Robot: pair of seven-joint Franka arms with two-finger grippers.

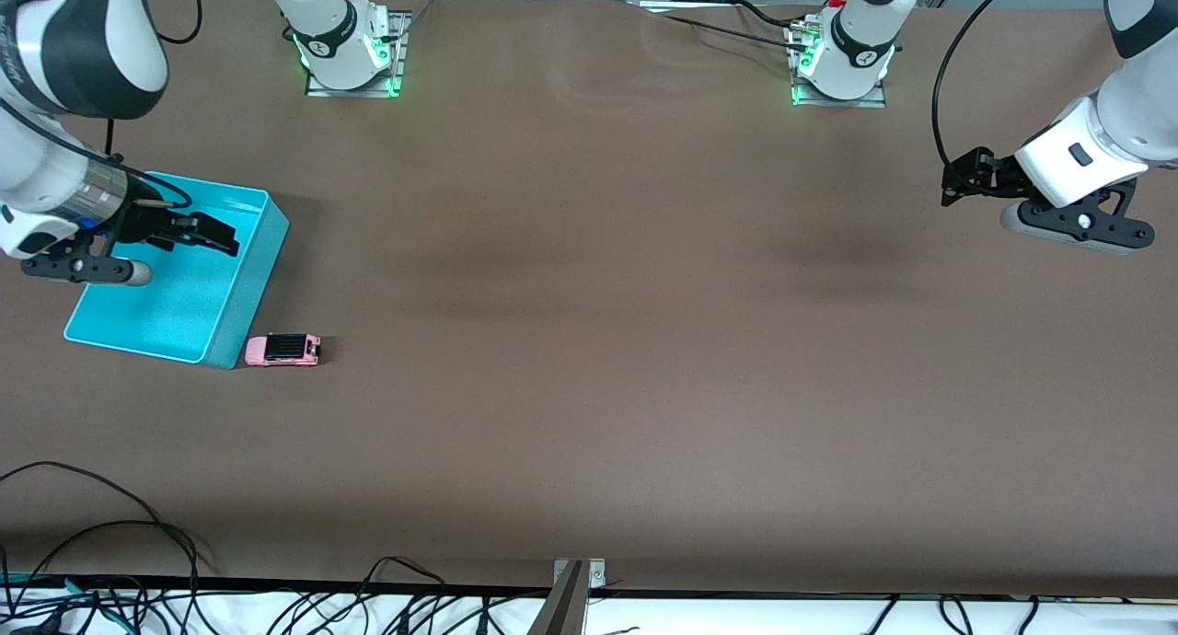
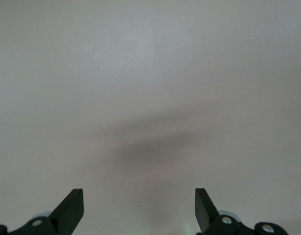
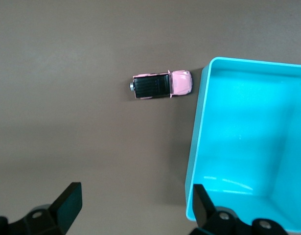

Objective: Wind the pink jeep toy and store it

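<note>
Pink jeep toy (image 1: 282, 350) task scene, in descending order of size. The brown table (image 1: 589, 340) carried a turquoise bin (image 1: 241, 276) toward the right arm's end. The right gripper (image 1: 213, 232) hung over the bin, jaws spread and holding nothing. The left gripper (image 1: 959, 177) waited over bare table at the left arm's end, jaws likewise spread and empty. The jeep lay on the table just beside the bin's corner nearest the front camera.
</note>
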